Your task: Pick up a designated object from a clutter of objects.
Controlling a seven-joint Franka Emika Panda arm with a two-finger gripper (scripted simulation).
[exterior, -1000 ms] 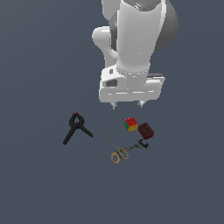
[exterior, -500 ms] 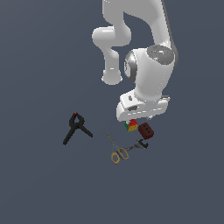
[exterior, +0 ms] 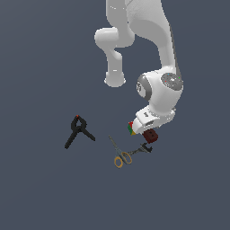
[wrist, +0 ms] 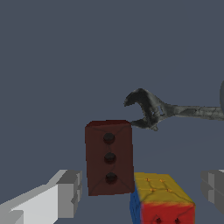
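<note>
The dark red-brown block with three dark round holes in its face stands between my gripper's spread fingers, nearer one of them. The multicoloured cube sits right beside the block, also between the fingers. In the exterior view my gripper is low over the block and partly hides the cube. The gripper is open and holds nothing.
A small dark metal wrench lies just beyond the block; in the exterior view it is next to the yellow-handled scissors. A black spring clamp lies apart, toward the exterior view's left.
The arm has come down and toward the exterior view's right. The hand went from well above the clutter to low over the block and cube. The objects have not moved.
</note>
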